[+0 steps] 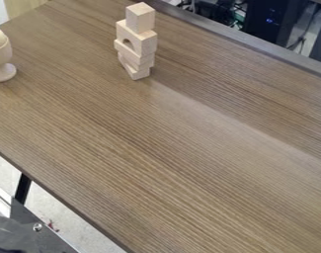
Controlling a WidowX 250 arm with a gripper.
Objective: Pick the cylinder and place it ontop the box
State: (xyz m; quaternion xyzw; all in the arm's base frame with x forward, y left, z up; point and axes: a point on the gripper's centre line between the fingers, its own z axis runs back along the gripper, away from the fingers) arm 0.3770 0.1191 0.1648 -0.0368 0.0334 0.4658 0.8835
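Pale wooden blocks stand in a stack near the top of the camera view, left of centre. Its top piece is a cube-like block (140,19). Directly under that is a wider block with an arched cut-out (145,42). Lower blocks (142,62) carry these two, the bottom one resting on the brown table. I cannot tell which piece is meant as the box or the cylinder.
At the left edge a pale wooden cup (2,55) on a round foot holds a rounded top piece. The brown wood-grain table (189,148) spans most of the view. A metal plate (40,232) lies beyond its edge at lower left; dark equipment and cables are behind at upper right.
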